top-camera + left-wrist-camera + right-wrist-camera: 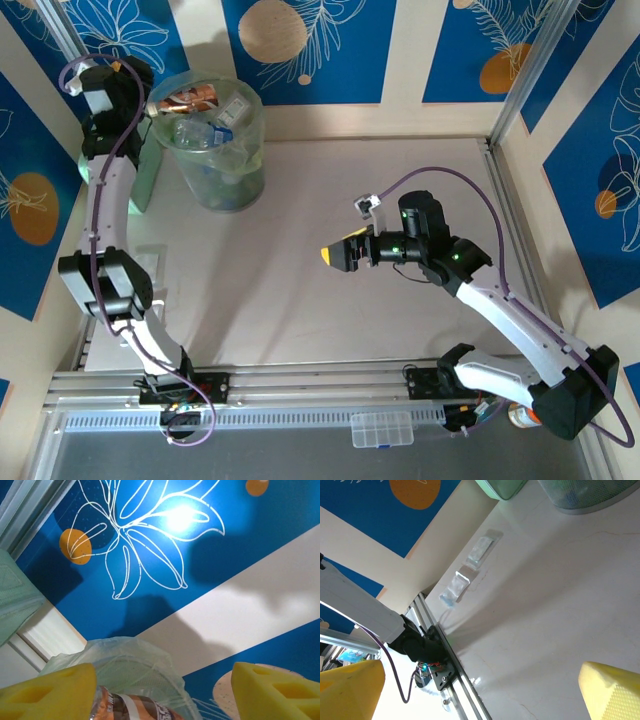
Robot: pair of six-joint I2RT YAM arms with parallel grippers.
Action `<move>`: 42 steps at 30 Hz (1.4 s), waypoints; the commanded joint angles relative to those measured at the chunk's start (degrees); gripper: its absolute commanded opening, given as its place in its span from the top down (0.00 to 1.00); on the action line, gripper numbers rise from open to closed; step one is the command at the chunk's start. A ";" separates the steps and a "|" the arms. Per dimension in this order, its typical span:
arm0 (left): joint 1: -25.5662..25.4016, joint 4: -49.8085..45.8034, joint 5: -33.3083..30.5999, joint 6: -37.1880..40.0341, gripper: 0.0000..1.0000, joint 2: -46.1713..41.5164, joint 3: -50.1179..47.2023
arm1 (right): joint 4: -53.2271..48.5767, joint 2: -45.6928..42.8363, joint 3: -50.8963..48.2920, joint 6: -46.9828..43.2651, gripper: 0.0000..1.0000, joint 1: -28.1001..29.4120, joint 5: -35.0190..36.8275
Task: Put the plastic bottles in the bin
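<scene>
The bin (215, 150), a tall pale-green translucent basket with a clear liner (135, 662), stands at the far left of the table. It holds several plastic bottles (205, 135), clear ones with blue labels. A brownish bottle (190, 97) lies on top at the rim. My left gripper (152, 103) hangs at the bin's left rim. In the left wrist view its yellow pads (50, 695) stand wide apart and open, and the brownish bottle (135, 707) lies just by the left one, over the liner. My right gripper (335, 255) hovers open over mid-table with nothing between its fingers (615, 690).
A mint-green boxy container (145, 175) stands against the left wall beside the bin. Flat clear packets (470, 570) lie on the table near the left arm's base (420, 650). A small clear organiser box (380, 430) sits on the front rail.
</scene>
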 commanded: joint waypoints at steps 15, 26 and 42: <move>0.53 -3.30 -5.17 13.49 0.27 3.85 2.76 | -0.26 1.74 -0.17 -1.06 0.01 1.33 0.26; 0.63 -2.27 -6.82 15.41 0.23 4.12 -1.37 | -0.58 2.63 0.63 -1.58 0.01 2.13 0.45; 0.26 2.44 7.08 7.64 0.33 5.44 -3.48 | -0.97 2.39 0.90 -1.85 0.00 2.56 0.89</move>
